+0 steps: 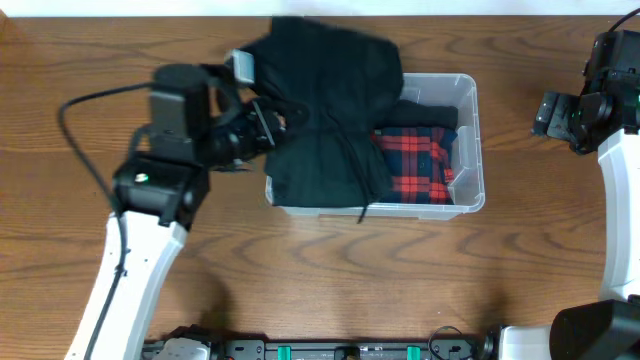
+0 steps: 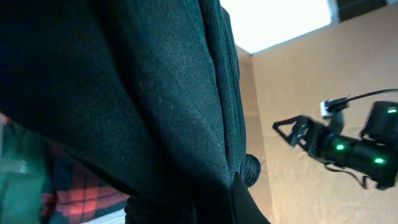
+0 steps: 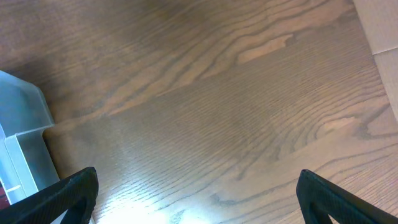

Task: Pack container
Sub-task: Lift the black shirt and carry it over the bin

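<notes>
The clear plastic container (image 1: 472, 140) stands at the table's middle back. A red plaid garment (image 1: 415, 165) lies folded in its right part. A black hooded sweatshirt (image 1: 325, 100) hangs over the container's left half and spills past its back rim. My left gripper (image 1: 268, 122) is shut on the sweatshirt's left edge; in the left wrist view the dark cloth (image 2: 124, 93) fills much of the frame and hides the jaws. My right gripper (image 1: 548, 113) is open and empty, above bare table right of the container, whose corner (image 3: 22, 118) shows in the right wrist view.
The wooden table (image 1: 300, 280) spreads around the container. A black cable (image 1: 75, 130) loops behind my left arm. The right arm (image 2: 348, 146) shows across the table in the left wrist view. A pale wall runs along the table's back edge.
</notes>
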Controlling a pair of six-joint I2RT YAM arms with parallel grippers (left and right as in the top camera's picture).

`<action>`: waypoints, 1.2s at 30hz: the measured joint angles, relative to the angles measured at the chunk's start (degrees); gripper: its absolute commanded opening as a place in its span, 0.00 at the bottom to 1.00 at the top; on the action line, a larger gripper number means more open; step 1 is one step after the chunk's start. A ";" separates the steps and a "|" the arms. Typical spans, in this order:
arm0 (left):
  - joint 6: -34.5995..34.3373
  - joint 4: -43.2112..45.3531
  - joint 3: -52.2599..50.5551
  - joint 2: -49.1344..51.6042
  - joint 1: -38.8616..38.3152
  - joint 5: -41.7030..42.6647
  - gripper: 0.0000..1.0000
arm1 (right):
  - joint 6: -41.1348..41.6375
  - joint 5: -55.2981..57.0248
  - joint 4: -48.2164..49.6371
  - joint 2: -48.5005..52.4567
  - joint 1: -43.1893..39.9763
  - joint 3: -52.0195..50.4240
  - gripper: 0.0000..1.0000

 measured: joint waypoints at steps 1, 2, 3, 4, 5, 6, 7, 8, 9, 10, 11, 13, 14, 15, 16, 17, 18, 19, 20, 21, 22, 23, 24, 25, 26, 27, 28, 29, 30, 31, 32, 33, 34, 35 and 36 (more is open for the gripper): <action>-0.39 0.50 -0.50 0.48 -0.44 -0.20 0.06 | 0.00 0.00 -0.02 0.00 0.00 0.00 0.99; -0.90 1.20 -1.01 1.01 -0.81 -0.42 0.06 | 0.00 0.00 0.00 0.00 0.00 0.00 0.99; -1.42 1.81 -1.20 1.64 -1.07 -0.66 0.06 | 0.00 -0.02 -0.02 0.00 0.00 0.00 0.99; -1.77 2.82 -1.46 2.16 -1.29 -0.94 0.06 | 0.00 0.00 0.00 0.00 0.00 0.00 0.99; -2.21 3.87 -1.77 2.69 -1.53 -1.40 0.06 | 0.00 0.00 0.00 0.00 0.00 0.00 0.99; -2.71 4.57 -1.95 3.26 -1.62 -1.70 0.06 | 0.00 -0.02 0.00 0.00 0.00 0.00 0.99; -3.04 5.33 -2.10 3.74 -1.75 -1.90 0.06 | 0.00 -0.02 0.00 0.00 0.00 0.00 0.99; -3.28 6.23 -2.36 4.11 -1.90 -2.08 0.06 | 0.00 -0.02 -0.02 0.00 0.00 0.00 0.99; -3.58 7.13 -2.67 4.48 -2.01 -2.38 0.06 | 0.00 -0.02 0.00 0.00 0.00 0.00 0.99; -3.82 7.54 -2.80 4.96 -2.12 -2.60 0.06 | 0.00 -0.02 0.00 0.00 0.00 0.00 0.99; -4.04 7.89 -2.82 5.44 -2.27 -2.78 0.06 | 0.00 -0.02 0.00 0.00 0.00 0.00 0.99; -4.50 8.57 -2.82 6.71 -2.69 -3.13 0.06 | 0.00 -0.02 0.00 0.00 0.00 0.00 0.99; -4.66 8.63 -2.82 7.39 -3.02 -3.43 0.06 | 0.00 -0.02 0.00 0.00 0.00 0.00 0.99; -4.76 8.63 -2.82 7.85 -3.26 -3.67 0.06 | 0.00 -0.02 0.00 0.00 0.00 0.00 0.99; -4.87 8.63 -2.82 8.44 -3.72 -4.07 0.06 | 0.00 -0.02 0.00 0.00 0.00 0.00 0.99; -5.03 8.63 -2.82 9.05 -4.20 -4.33 0.06 | 0.00 -0.02 0.00 0.00 0.00 0.00 0.99; -5.09 8.63 -2.82 9.68 -4.66 -4.50 0.06 | 0.00 -0.02 0.00 0.00 0.00 0.00 0.99; -5.27 8.63 -2.82 10.27 -5.09 -4.63 0.06 | 0.00 0.00 0.00 0.00 0.00 0.00 0.99; -5.33 8.66 -2.82 10.88 -5.51 -4.74 0.06 | 0.00 0.00 0.00 0.00 0.00 0.00 0.99; -5.51 8.68 -2.82 11.54 -6.01 -4.96 0.06 | 0.00 -0.02 0.00 0.00 0.00 0.00 0.99; -5.55 8.72 -2.82 11.85 -6.25 -5.20 0.06 | 0.00 -0.02 0.00 0.00 0.00 0.00 0.99; -5.66 8.83 -2.82 12.24 -6.56 -5.55 0.06 | 0.00 0.00 0.00 0.00 0.00 0.00 0.99; -5.68 8.92 -2.82 12.48 -6.80 -5.81 0.06 | 0.00 -0.02 0.00 0.00 0.00 0.00 0.99; -5.70 8.92 -2.82 12.61 -6.86 -5.95 0.06 | 0.00 -0.02 0.00 0.00 0.00 0.00 0.99; -5.70 8.87 -2.82 12.70 -6.91 -6.05 0.06 | 0.00 -0.02 0.00 0.00 0.00 0.00 0.99; -5.70 8.79 -2.82 12.74 -6.91 -6.23 0.06 | 0.00 -0.02 0.00 0.00 0.00 0.00 0.99; -5.70 8.66 -2.82 12.79 -6.91 -6.43 0.06 | 0.00 -0.02 0.00 0.00 0.00 0.00 0.99; -5.68 8.50 -2.82 12.81 -6.91 -6.58 0.06 | 0.00 -0.02 0.00 0.00 0.00 0.00 0.99; -5.64 8.31 -2.82 12.90 -6.91 -6.80 0.06 | 0.00 -0.02 -0.02 0.00 0.00 0.00 0.99; -5.62 8.00 -2.82 12.94 -6.91 -7.06 0.06 | -0.02 -0.02 0.00 0.00 0.00 0.00 0.99; -5.42 7.52 -2.82 13.00 -6.91 -7.32 0.06 | 0.00 -0.02 0.00 0.00 0.00 0.00 0.99; -5.20 6.99 -2.82 13.07 -6.91 -7.50 0.06 | 0.00 -0.02 0.00 0.00 0.00 0.00 0.99; -4.76 6.45 -2.82 13.11 -6.88 -7.72 0.07 | 0.00 -0.02 -0.02 0.00 0.00 0.00 0.99; -4.33 6.05 -2.82 13.11 -6.86 -7.91 0.12 | 0.00 -0.02 0.00 0.00 0.00 0.00 0.99; -3.63 5.70 -2.82 13.11 -6.86 -8.11 0.24 | 0.00 -0.02 0.00 0.00 0.00 0.00 0.99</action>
